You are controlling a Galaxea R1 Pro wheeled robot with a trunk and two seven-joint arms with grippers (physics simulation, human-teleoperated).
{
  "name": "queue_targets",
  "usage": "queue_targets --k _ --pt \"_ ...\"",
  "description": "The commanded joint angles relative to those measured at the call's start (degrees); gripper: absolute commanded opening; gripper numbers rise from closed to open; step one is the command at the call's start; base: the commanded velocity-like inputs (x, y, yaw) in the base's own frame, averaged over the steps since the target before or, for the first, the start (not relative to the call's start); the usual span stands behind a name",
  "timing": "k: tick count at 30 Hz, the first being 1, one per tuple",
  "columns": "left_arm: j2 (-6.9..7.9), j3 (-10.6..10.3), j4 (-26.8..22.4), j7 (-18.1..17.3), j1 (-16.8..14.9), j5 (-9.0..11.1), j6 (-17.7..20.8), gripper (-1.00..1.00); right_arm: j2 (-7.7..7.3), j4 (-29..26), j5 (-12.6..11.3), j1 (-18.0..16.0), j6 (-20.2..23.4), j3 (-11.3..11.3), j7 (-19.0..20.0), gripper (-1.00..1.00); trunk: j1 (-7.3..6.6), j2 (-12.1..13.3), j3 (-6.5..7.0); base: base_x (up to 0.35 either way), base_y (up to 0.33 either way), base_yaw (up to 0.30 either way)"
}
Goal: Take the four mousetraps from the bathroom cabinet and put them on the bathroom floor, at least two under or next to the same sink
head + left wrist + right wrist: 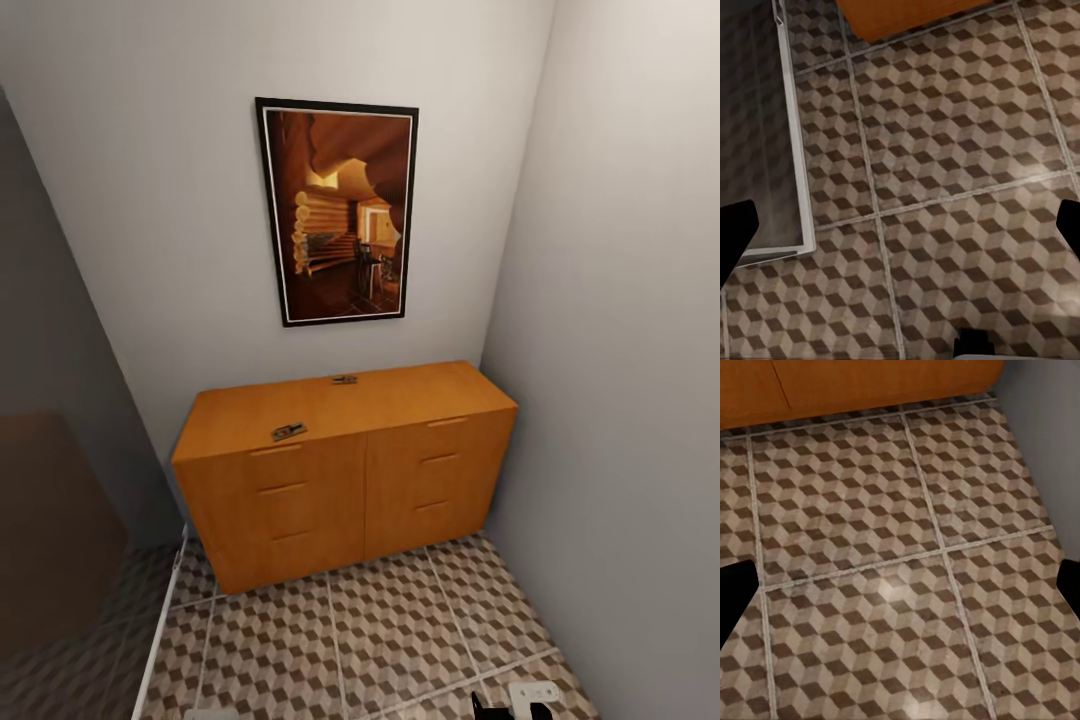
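Head view shows two mousetraps (289,431) (344,379) lying on top of the cabinet (340,480). Left gripper (900,225) and right gripper (900,585) hang wide open and empty above the bathroom floor (400,630). I think the robot is getting close; next it must reach up for a trap.

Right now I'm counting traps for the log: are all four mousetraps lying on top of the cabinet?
No: in the head view two mousetraps lie on the cabinet top, one near its front edge and one near the wall.

Head cam sits high, facing forward and down at the cabinet (345,470) in a wall corner, mid-range. Both wrist cams look down at the bathroom floor (945,187) from close, cabinet foot at frame edge. All three share the tiles fronting the cabinet.
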Motion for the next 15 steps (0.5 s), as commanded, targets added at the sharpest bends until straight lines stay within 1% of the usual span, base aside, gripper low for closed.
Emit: queue_targets --k 1,13,15 --pt "-0.05 -0.5 0.2 0.1 -0.1 0.2 -0.2 1.0 -0.01 0.0 -0.4 0.0 -0.1 0.5 -0.2 1.0 0.03 -0.1 -0.14 0.001 0.0 0.191" --pt "-0.05 -0.5 0.2 0.1 -0.1 0.2 -0.2 1.0 0.0 0.0 -0.4 0.0 -0.1 0.5 -0.2 1.0 0.03 -0.1 -0.4 0.0 0.0 0.209" --pt "-0.05 -0.5 0.2 0.1 -0.1 0.2 -0.2 1.0 -0.06 0.0 -0.4 0.0 -0.1 0.5 -0.2 1.0 0.03 -0.1 -0.45 0.0 0.0 0.149"
